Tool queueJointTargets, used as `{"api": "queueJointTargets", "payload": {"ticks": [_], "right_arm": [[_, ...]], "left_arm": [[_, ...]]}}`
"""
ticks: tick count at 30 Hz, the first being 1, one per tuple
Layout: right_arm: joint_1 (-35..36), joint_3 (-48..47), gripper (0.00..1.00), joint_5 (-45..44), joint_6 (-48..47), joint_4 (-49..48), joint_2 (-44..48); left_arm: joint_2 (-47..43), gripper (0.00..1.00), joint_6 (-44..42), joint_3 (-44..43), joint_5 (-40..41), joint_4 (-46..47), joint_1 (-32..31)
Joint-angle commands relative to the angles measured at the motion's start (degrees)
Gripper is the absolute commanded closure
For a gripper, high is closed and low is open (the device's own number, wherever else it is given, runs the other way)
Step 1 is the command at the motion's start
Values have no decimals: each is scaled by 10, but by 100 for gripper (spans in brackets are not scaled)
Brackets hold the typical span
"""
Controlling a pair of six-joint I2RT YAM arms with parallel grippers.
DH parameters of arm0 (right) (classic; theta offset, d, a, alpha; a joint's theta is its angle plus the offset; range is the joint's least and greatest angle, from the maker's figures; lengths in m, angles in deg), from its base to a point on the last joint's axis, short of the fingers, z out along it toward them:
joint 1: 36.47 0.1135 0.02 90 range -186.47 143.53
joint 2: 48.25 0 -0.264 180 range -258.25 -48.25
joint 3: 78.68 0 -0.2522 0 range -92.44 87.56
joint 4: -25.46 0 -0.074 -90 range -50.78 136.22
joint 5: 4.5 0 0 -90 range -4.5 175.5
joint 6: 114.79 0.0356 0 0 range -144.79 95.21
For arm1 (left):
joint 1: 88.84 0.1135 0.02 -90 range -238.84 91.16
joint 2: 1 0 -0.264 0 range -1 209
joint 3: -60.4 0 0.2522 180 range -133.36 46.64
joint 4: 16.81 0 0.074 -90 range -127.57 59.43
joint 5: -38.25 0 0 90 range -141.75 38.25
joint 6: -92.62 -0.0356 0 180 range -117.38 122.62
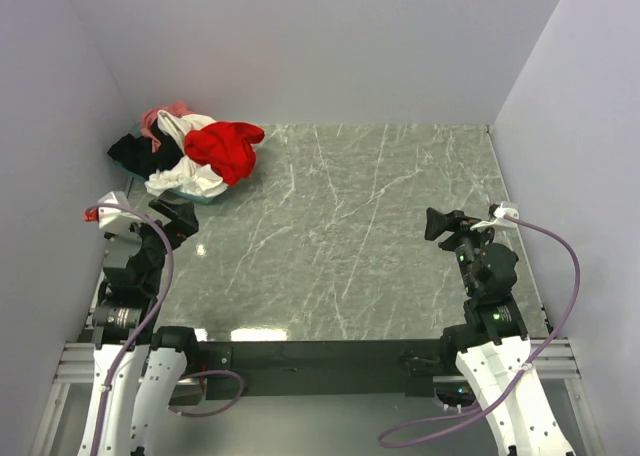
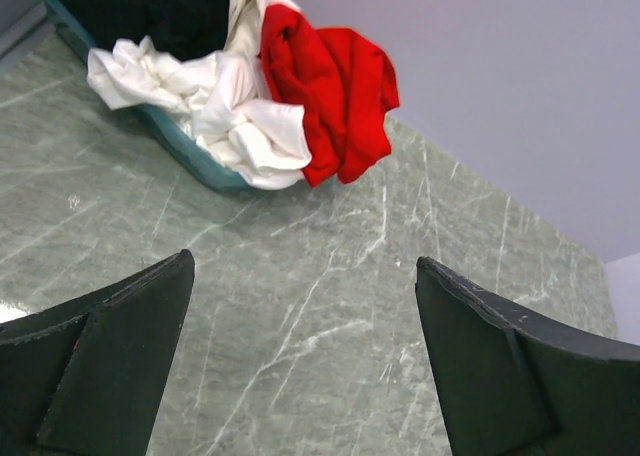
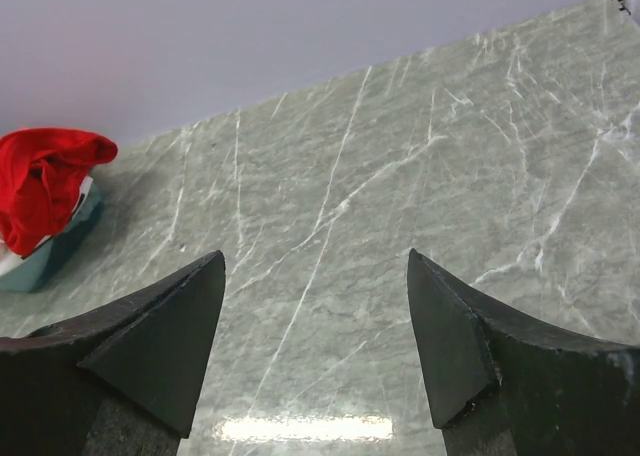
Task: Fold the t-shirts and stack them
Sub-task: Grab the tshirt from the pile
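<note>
table (image 1: 350, 236): green marble-patterned top with pale veins; fills most of the overhead view; glossy, with light reflections near the front edge.
walls (image 1: 300, 36): plain pale lilac panels closing in the table at the back and on both sides.
t-shirts (image 1: 190, 151): one loose, unfolded heap at the far left corner of the table, piled in and over a tray; none laid flat, none stacked.
tray (image 2: 190, 156): teal rim, mostly buried under the cloth; one edge shows below the white fabric.
red t-shirt (image 1: 225, 148): bright red, crumpled, on the right side of the heap, spilling over the tray edge toward the table.
cream-white t-shirt (image 1: 190, 179): bunched along the front of the heap, touching the red one.
black t-shirt (image 1: 135, 153): left side of the heap, partly under the white cloth.
pink t-shirt (image 1: 165, 114): only a small part shows, at the back of the heap.
left gripper (image 1: 178, 219): fingers spread wide with nothing between them; above bare table, near the heap and facing it, not touching it.
right gripper (image 1: 440, 223): fingers apart, holding nothing; over the right side of the table, well apart from the heap.
cable (image 1: 570, 276): purple-grey, looping off the right arm; a like one runs down the left arm.
</note>
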Motion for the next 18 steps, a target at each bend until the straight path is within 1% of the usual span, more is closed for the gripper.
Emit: {"api": "queueJointTargets", "payload": {"ticks": [1, 6, 9, 12, 13, 17, 18], "right_arm": [[-2, -14, 20, -8, -1, -12, -1], [-2, -14, 20, -9, 0, -13, -2], [-2, -14, 19, -8, -1, -11, 1], [-2, -12, 19, -6, 0, -13, 4], [-2, -12, 19, -6, 0, -13, 3], [-2, -12, 19, -7, 1, -14, 1], [-2, -13, 19, -8, 2, -13, -2]], "left_arm": [[-27, 1, -15, -19, 7, 13, -1], [-42, 1, -24, -3, -14, 38, -1], [-25, 1, -24, -7, -21, 52, -1], [20, 4, -23, -27, -41, 66, -1], [46, 5, -25, -48, -47, 69, -2], [122, 3, -44, -105, -48, 85, -11], [139, 3, -51, -128, -43, 86, -22]]}}
